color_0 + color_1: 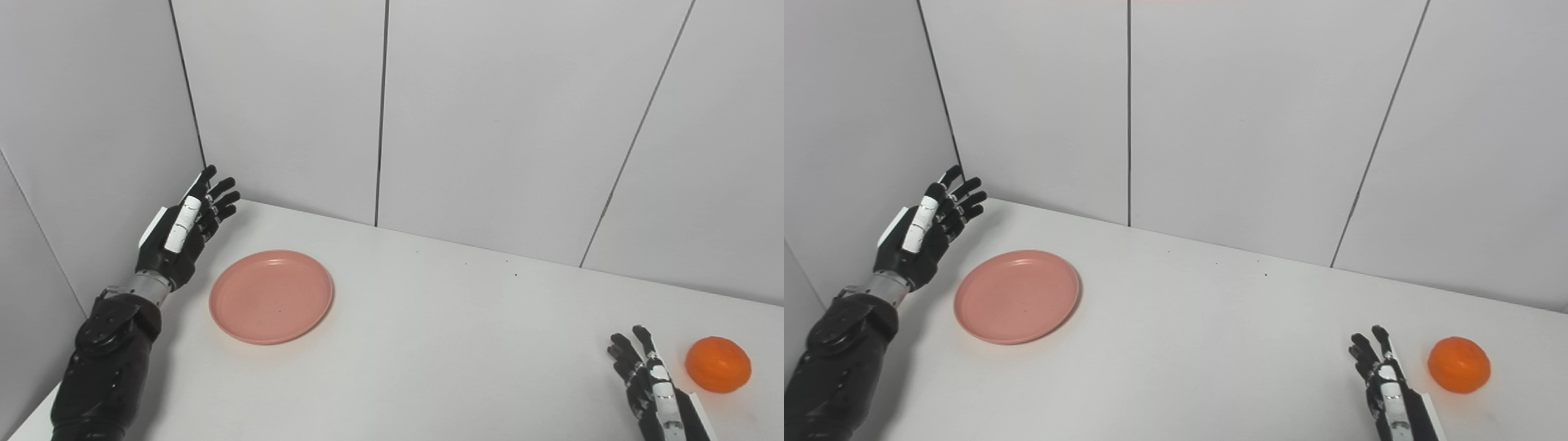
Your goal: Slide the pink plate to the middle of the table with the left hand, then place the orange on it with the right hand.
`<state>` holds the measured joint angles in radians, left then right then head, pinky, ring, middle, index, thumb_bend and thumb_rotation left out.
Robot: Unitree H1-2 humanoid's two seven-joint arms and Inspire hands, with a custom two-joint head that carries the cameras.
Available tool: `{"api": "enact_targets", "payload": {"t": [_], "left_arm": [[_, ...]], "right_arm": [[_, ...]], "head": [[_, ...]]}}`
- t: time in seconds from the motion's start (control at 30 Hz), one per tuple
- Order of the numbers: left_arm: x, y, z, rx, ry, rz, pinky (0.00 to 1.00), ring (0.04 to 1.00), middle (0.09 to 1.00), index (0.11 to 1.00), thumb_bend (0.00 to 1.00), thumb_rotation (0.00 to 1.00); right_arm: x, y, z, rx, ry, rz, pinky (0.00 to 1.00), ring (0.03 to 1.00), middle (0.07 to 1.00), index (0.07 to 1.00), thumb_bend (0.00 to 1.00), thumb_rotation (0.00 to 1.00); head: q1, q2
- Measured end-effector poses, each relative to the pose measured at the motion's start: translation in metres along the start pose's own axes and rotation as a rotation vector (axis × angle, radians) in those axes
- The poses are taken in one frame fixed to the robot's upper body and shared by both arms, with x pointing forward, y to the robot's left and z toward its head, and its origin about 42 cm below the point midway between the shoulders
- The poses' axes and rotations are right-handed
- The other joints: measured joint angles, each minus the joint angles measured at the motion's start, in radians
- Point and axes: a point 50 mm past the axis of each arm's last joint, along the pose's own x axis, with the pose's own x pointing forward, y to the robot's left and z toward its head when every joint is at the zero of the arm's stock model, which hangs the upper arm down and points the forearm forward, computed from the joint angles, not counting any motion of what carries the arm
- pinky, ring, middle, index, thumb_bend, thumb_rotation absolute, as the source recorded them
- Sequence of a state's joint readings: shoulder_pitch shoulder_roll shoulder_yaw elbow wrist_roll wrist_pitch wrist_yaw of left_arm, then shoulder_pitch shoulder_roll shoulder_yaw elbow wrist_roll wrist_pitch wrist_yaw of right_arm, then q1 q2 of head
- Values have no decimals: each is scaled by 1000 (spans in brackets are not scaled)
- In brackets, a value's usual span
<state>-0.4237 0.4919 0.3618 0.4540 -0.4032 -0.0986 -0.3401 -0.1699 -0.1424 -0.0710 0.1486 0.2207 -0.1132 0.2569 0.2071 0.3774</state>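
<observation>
The pink plate lies empty on the left part of the white table. My left hand hovers just left of the plate near the back corner, open, fingers stretched toward the wall, not touching the plate. The orange sits on the table at the far right. My right hand rises from the bottom edge just left of the orange, open with fingers pointing up, a small gap between it and the fruit.
Grey wall panels close off the back of the table, and a side wall stands close behind my left hand. The table's left edge runs beside my left forearm.
</observation>
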Motion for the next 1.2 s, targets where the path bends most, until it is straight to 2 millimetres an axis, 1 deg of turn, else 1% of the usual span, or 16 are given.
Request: {"api": "enact_targets", "payload": {"t": [0.07,0.1,0.17,0.2,0.23,0.27,0.37,0.47,0.6,0.73,0.83,0.93,1.0,1.07,1.13,1.2], "left_arm": [[-1,2,-6,-5,17,12,929,909,927,1000,931,767],[-1,3,-10,-8,25,19,941,918,933,1000,912,778],[-1,6,-19,-14,41,32,936,923,937,1000,900,778],[-1,8,-24,-19,53,36,934,920,927,1000,915,761],[-1,10,-29,-25,67,42,922,908,912,1000,946,744],[-1,12,-34,-30,77,48,918,905,909,1000,952,741],[-1,18,-49,-46,116,68,888,883,887,1000,961,731],[-2,27,-61,-54,147,106,837,850,872,1000,965,747],[3,33,-63,-39,140,110,848,854,887,1000,984,760],[5,38,-66,-17,141,109,785,840,842,1000,1000,763],[7,39,-66,-20,139,111,788,835,819,992,996,774],[6,38,-66,-27,132,90,809,830,833,962,979,767],[5,36,-66,-35,125,76,807,828,848,956,991,751],[2,34,-64,-53,109,43,829,837,857,970,978,750],[0,30,-62,-85,94,13,826,843,850,997,948,758],[-4,22,-62,-118,86,-18,818,840,847,999,942,767]], "right_arm": [[0,0,0,0,0,0,1000,946,921,993,726,929],[0,0,0,-1,0,-1,1000,948,922,994,719,937],[0,0,0,-2,0,-1,1000,946,921,992,706,932],[0,0,0,-2,0,-1,1000,942,917,987,706,934],[0,0,0,-3,0,-1,1000,938,914,985,706,940],[0,0,0,-3,0,-1,1000,937,913,985,706,941],[0,0,1,-5,-2,-1,1000,936,909,986,716,932],[-1,0,2,-4,-7,0,1000,945,919,990,735,928],[-1,0,2,-3,-7,-2,1000,936,909,987,716,916],[-1,-1,2,-2,-5,-3,1000,942,910,984,724,922],[-1,-1,1,0,-3,-3,1000,937,908,988,726,913],[-1,-1,1,3,-4,-4,1000,931,901,985,719,911],[-1,-1,1,3,-5,-5,1000,931,901,985,725,906],[-1,0,2,2,-7,-5,1000,930,903,984,727,907],[-1,0,2,1,-8,-5,1000,925,896,988,731,898],[-1,0,2,1,-9,-7,1000,924,895,989,731,898]], "head": [[0,0],[0,0],[0,0],[-8,6],[-12,6],[-12,6],[-8,11],[-6,12],[-12,15],[-12,15],[-14,18],[-15,20],[-15,21],[-17,23],[-18,23],[-20,23]]}}
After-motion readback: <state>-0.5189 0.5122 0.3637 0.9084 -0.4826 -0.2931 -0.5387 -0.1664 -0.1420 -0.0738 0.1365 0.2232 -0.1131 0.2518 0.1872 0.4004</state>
